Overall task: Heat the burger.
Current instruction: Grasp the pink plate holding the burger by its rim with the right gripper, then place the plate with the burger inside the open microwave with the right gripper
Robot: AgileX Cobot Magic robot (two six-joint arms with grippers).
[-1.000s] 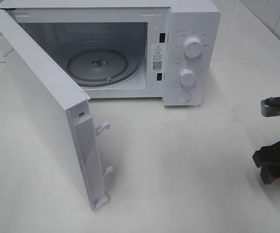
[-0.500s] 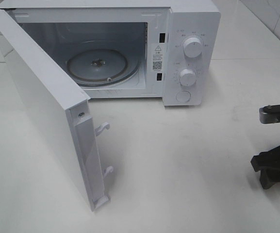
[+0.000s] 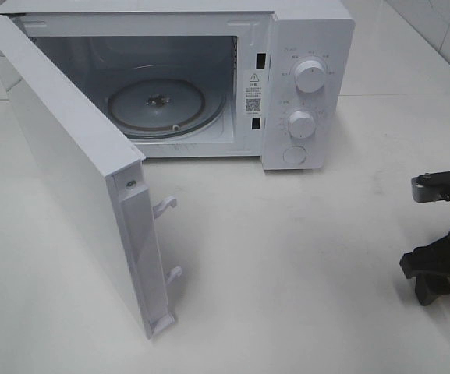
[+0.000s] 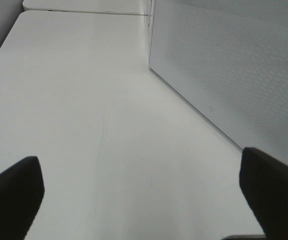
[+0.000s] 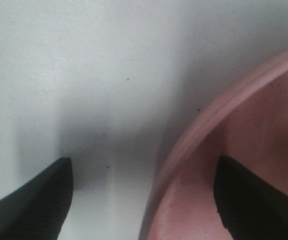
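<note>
Pink plate rim (image 5: 209,116) lies within open right pincer (image 5: 144,164).

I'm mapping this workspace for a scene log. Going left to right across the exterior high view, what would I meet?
In order: open microwave door → glass turntable → control knobs → right gripper.

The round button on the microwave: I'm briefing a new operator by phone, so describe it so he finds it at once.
Find the white microwave at the back of the table, door swung open. On its right-hand panel go down past the upper knob and lower knob. The button sits lowest: flat and plain, where both knobs stick out.
</note>
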